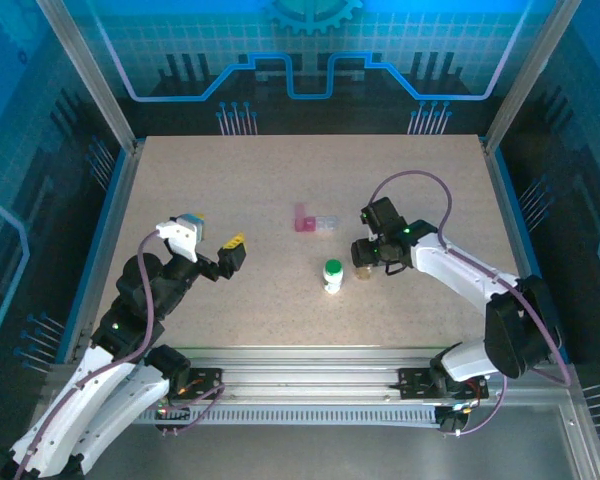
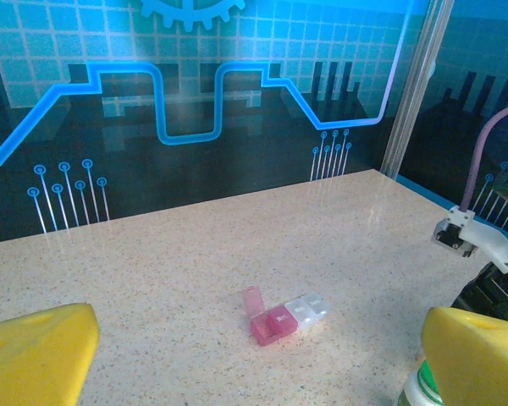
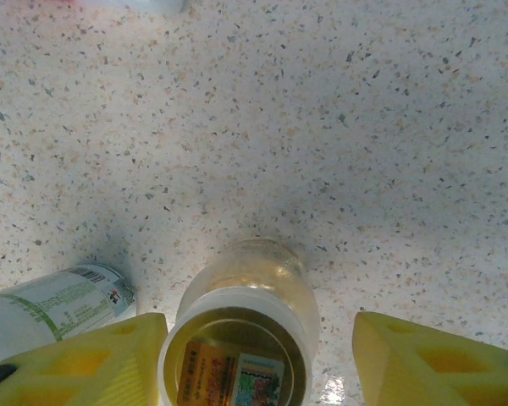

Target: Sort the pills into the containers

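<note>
From above, my left gripper (image 1: 230, 252) waits wide open, clear of the box (image 1: 315, 222) and bottle (image 1: 333, 275). Left wrist: the box lies mid-table ahead. Right wrist: my right gripper (image 3: 254, 338) straddles the vial (image 3: 245, 288) beside the bottle, jaws apart, unclamped, I'd say lined up to grasp.

1. The table (image 1: 230, 190) has a speckled, stone-like top. It is matt, with a soft sheen under the light.
2. The amber vial (image 3: 252, 275) looks like translucent plastic, smooth and glossy, with an opaque white rim.
3. The white bottle (image 3: 55, 309) is smooth plastic with a printed label, and its green cap (image 1: 333, 267) looks plastic too.
4. The pill box (image 2: 281, 320) is translucent plastic, pink and clear, faintly shiny.
5. The yellow fingers (image 3: 423, 355) are opaque, matt plastic.
6. The rails (image 1: 310, 358) are bare, brushed-looking metal.
7. The arm covers (image 1: 455, 268) are glossy white plastic — the purple cable (image 1: 415, 173) looks smooth and rubbery.
8. The back wall (image 2: 195, 93) is glossy and reflective.
</note>
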Robot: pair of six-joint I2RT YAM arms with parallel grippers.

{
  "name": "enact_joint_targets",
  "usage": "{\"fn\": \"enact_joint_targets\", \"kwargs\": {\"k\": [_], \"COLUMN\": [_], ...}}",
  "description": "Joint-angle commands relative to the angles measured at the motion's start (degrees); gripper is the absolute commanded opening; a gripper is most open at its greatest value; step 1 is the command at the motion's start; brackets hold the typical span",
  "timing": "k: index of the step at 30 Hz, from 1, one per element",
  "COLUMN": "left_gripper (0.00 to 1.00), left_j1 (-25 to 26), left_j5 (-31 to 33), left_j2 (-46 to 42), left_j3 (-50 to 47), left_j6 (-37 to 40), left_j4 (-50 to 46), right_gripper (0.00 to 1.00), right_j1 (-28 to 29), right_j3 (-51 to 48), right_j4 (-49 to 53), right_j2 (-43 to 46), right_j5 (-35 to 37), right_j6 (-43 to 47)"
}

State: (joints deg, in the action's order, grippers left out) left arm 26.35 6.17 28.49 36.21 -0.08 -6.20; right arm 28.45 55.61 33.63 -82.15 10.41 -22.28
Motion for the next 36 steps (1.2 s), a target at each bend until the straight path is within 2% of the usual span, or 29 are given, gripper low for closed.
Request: {"fn": "enact_joint_targets", "kwargs": {"k": [1, 12, 19, 23, 27, 33, 36], "left_gripper": [0.99, 0.99, 0.99, 0.99, 0.99, 0.99, 0.99], "left_j1": [-0.3, -0.4, -0.4, -0.3, -0.4, -0.3, 0.3], "left_j5": [-1.3, -1.6, -2.3, -4.0, -8.9, -17.0, -20.9], "left_j2": [-0.5, -0.5, -0.4, 1.1, 6.1, 20.2, 26.9], "left_j3": [0.7, 0.4, 0.3, 0.5, 5.4, 17.7, 20.8], "left_j6": [0.3, 0.3, 0.1, -0.4, -2.1, -12.1, -10.6], "left_j4": [0.5, 1.0, 1.4, 3.0, 3.1, 2.6, 6.1], "right_gripper": [0.58, 0.46, 0.30, 0.27, 0.27, 0.27, 0.27], "right_j1": [0.5, 0.6, 0.6, 0.2, -0.5, -1.7, -3.3], "right_j3": [1.2, 0.9, 0.6, 2.3, 7.0, 20.0, 25.4], "right_j4": [0.9, 0.9, 0.9, 2.4, 5.4, 12.3, 14.6], "right_j2": [-1.0, -1.5, 1.0, 2.5, 4.1, 5.2, 6.1], "right_j5": [-0.4, -0.4, 0.8, 0.8, 0.5, 0.0, -1.4], "right_j6": [0.5, 0.4, 0.4, 1.4, 4.1, 10.2, 12.5]}}
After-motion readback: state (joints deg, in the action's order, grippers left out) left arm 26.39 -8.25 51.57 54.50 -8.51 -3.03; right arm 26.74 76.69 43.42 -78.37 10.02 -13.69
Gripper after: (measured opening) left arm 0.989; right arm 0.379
